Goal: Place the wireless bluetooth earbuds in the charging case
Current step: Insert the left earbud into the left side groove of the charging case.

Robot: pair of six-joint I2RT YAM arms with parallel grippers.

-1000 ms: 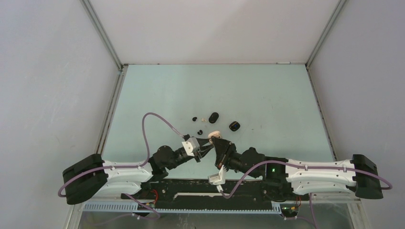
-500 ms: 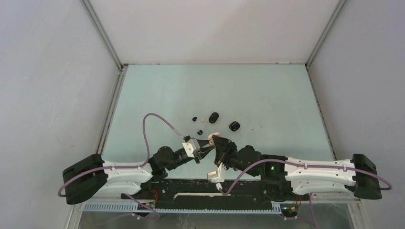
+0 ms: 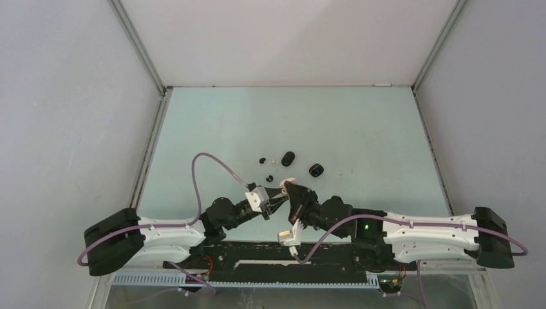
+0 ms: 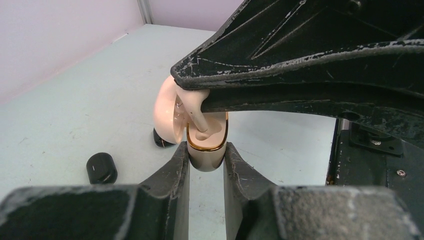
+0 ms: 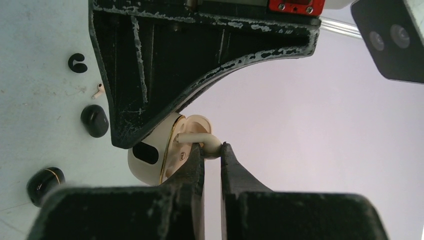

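Note:
My left gripper (image 4: 206,152) is shut on a pinkish-white charging case (image 4: 207,159) with a gold rim, held above the table with its lid open. My right gripper (image 5: 212,150) is shut on the head of a whitish earbud (image 5: 197,137). The bud's stem points into the case's open cavity (image 5: 175,150), and in the left wrist view the stem (image 4: 197,117) reaches down into the cavity. In the top view both grippers meet at the case (image 3: 288,182), near the table's front middle.
On the table beyond the grippers lie two black cases (image 3: 288,158) (image 3: 315,170), two black buds (image 3: 263,159) (image 3: 270,177) and a whitish bud (image 3: 275,160). The right wrist view shows a black bud (image 5: 77,62), a whitish bud (image 5: 97,90) and a black case (image 5: 94,120).
My right arm has shifted a little to the left, bringing the earbud closer to the case. The left arm has stayed nearly still.

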